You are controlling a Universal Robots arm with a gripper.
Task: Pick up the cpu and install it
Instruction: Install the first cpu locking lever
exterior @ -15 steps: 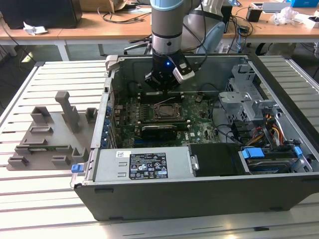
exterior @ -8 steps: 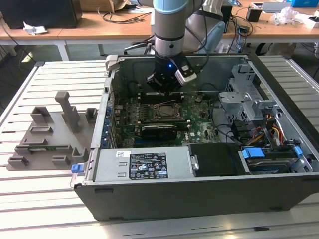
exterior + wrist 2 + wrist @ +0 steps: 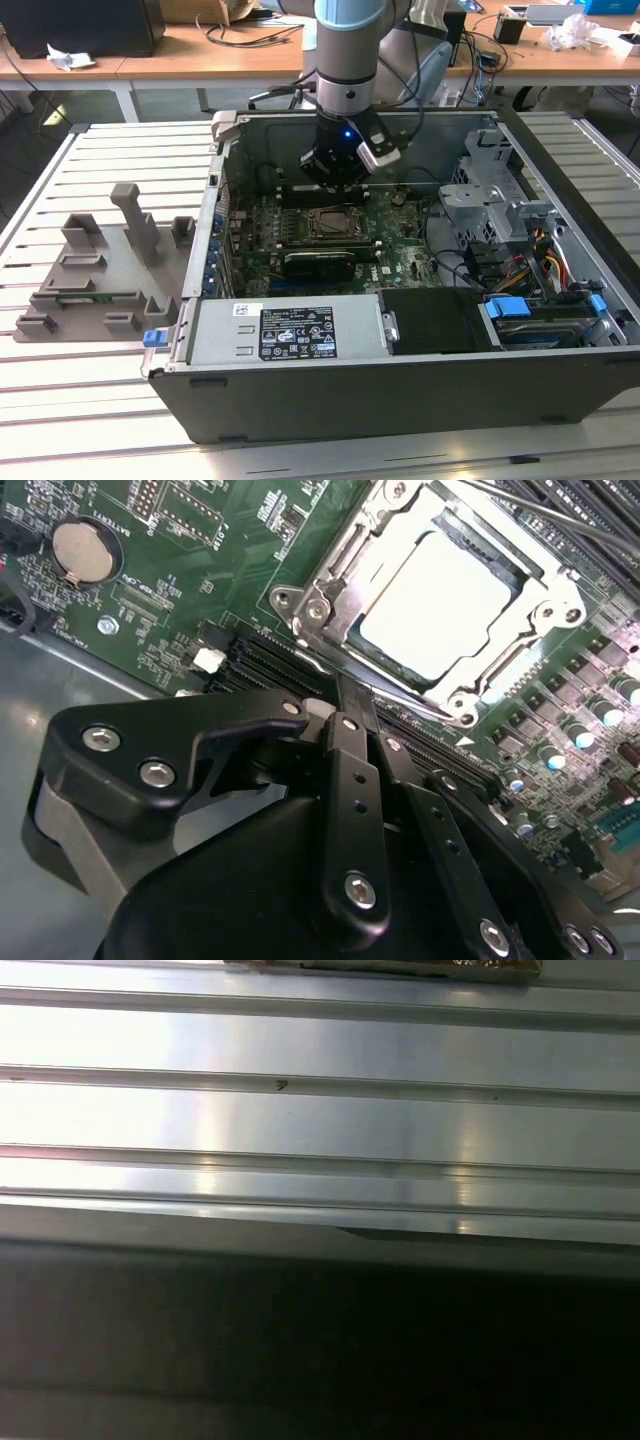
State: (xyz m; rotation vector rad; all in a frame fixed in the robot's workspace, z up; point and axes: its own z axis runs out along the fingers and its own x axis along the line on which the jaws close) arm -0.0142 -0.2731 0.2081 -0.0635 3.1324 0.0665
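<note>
The open computer case (image 3: 400,330) lies flat on the slatted table (image 3: 90,410), motherboard (image 3: 330,250) facing up so the arm can come straight down. The cpu (image 3: 445,605) sits in its socket (image 3: 440,600), framed by the metal bracket (apparently already seated). The arm hangs vertical over it, gripper (image 3: 335,172) just above; its fingers (image 3: 350,770) look pressed together, holding nothing.

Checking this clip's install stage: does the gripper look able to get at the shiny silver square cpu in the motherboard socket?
Probably yes: the gripper hangs above the shiny silver square cpu, which lies uncovered in the metal-framed socket.
</note>
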